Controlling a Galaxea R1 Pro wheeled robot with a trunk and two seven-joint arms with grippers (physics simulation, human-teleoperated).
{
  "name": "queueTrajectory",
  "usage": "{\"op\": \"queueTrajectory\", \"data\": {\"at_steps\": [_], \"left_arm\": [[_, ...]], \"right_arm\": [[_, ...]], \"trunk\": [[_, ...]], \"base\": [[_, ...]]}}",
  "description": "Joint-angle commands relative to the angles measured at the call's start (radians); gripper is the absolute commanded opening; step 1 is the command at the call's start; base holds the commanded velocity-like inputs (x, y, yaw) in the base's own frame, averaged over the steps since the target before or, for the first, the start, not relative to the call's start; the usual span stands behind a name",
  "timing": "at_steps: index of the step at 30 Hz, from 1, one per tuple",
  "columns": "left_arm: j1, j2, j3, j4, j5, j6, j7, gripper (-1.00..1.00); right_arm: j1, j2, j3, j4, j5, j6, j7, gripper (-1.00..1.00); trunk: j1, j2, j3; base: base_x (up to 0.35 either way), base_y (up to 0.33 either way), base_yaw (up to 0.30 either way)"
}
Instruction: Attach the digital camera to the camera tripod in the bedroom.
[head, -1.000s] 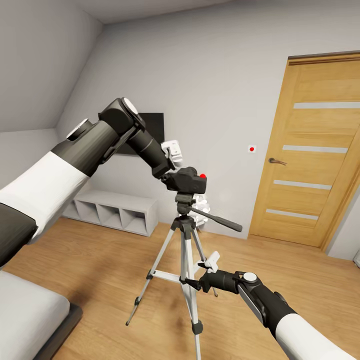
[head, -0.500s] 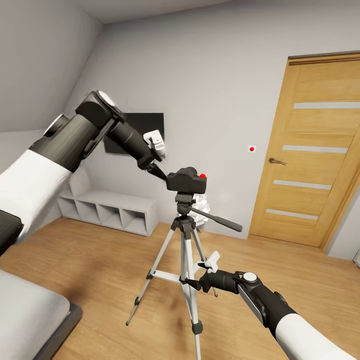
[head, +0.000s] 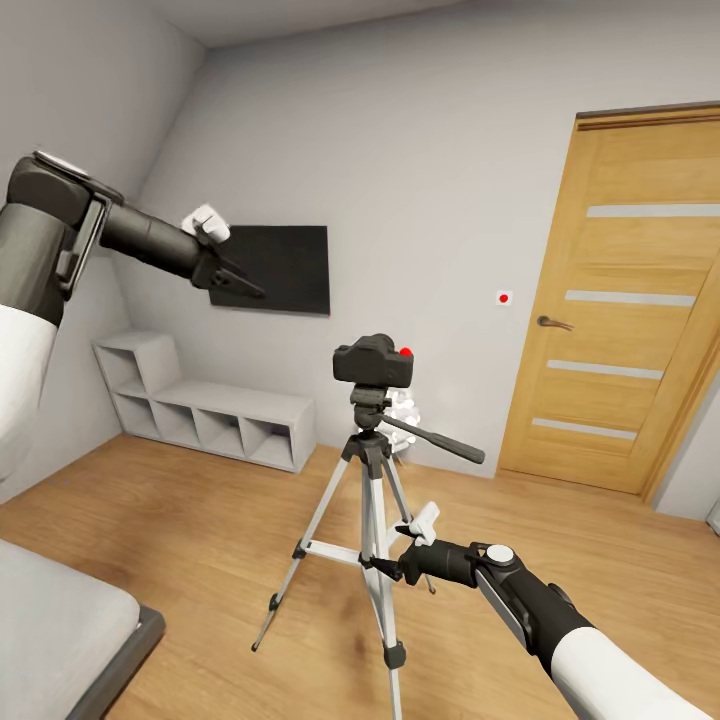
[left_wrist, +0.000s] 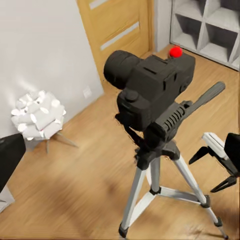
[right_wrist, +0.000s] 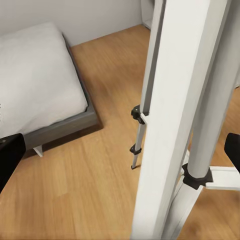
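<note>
Digital camera (head: 375, 361) sits upright on head of camera tripod (head: 367, 500), red button on top, pan handle sticking out toward oak door (head: 628, 300). Tripod stands on wood floor (head: 200, 540) in bedroom, near bed (head: 60, 620). Left tool (head: 238, 283) raised in front of wall TV (head: 285, 268), well apart from camera, fingers spread, empty. Right tool (head: 385, 566) open beside tripod leg low down.

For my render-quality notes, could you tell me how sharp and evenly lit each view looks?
Head view: crisp, soft even light, faint shadow under the camera tripod. Left wrist view: digital camera sharp, floor slightly smeared. Right wrist view: the close tripod leg looks bright and featureless; the bed is sharp.
</note>
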Motion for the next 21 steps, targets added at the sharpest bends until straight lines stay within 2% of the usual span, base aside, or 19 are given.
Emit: {"op": "queueTrajectory", "data": {"at_steps": [1,4,6,7,9,11,12,14,16,18,21], "left_arm": [[-0.001,0.005,0.002,0.016,-0.009,0.01,-0.009,1.0],[-0.001,0.028,0.01,0.163,-0.009,0.003,-0.009,1.0],[-0.001,0.033,0.012,0.224,-0.009,-0.005,-0.009,1.0],[-0.001,0.035,0.013,0.288,-0.009,-0.023,0.005,1.0],[-0.001,0.037,0.014,0.353,-0.009,-0.056,0.044,1.0],[-0.001,0.038,0.015,0.417,-0.009,-0.101,0.089,1.0],[-0.001,0.038,0.016,0.478,-0.008,-0.154,0.138,1.0],[-0.001,0.037,0.017,0.539,-0.008,-0.204,0.187,1.0],[0.0,0.036,0.019,0.698,-0.006,-0.289,0.303,1.0],[0.0,0.035,0.026,0.781,0.001,-0.333,0.361,1.0],[0.004,0.03,0.039,0.833,0.02,-0.397,0.409,1.0]], "right_arm": [[-0.001,-0.001,0.006,0.0,-0.009,0.0,0.0,1.0],[-0.001,-0.001,0.006,0.0,-0.009,0.0,0.012,1.0],[-0.001,-0.003,0.005,0.0,-0.01,0.0,0.019,1.0],[-0.001,-0.005,0.002,-0.001,-0.01,0.0,0.027,1.0],[-0.001,-0.006,-0.002,-0.001,-0.009,0.0,0.035,1.0],[-0.001,-0.007,-0.007,-0.001,-0.009,0.0,0.041,1.0],[-0.001,-0.008,-0.012,-0.001,-0.009,0.0,0.045,1.0],[-0.001,-0.011,-0.02,-0.002,-0.008,0.0,0.047,1.0],[-0.001,-0.017,-0.038,-0.002,-0.008,0.0,0.05,1.0],[-0.001,-0.018,-0.043,-0.002,-0.008,0.0,0.051,1.0],[-0.001,-0.019,-0.045,-0.002,-0.008,0.0,0.051,1.0]], "trunk": [[0.0,-0.001,0.0],[0.0,-0.001,0.0],[0.0,-0.001,0.0],[0.0,-0.001,0.0],[0.0,-0.001,0.0],[0.0,-0.001,0.0],[0.0,-0.001,0.0],[0.0,-0.001,0.0],[0.0,-0.001,0.0],[0.0,-0.001,0.0],[0.0,-0.001,0.0]], "base": [[0.0,0.0,0.0],[0.0,0.0,0.0],[0.0,0.0,0.0],[0.0,0.0,0.0],[0.0,0.0,0.0],[0.0,0.0,0.0],[0.0,0.0,0.0],[0.0,0.0,0.0],[0.0,0.0,0.0],[0.0,0.0,0.0],[0.0,0.0,0.0]]}}
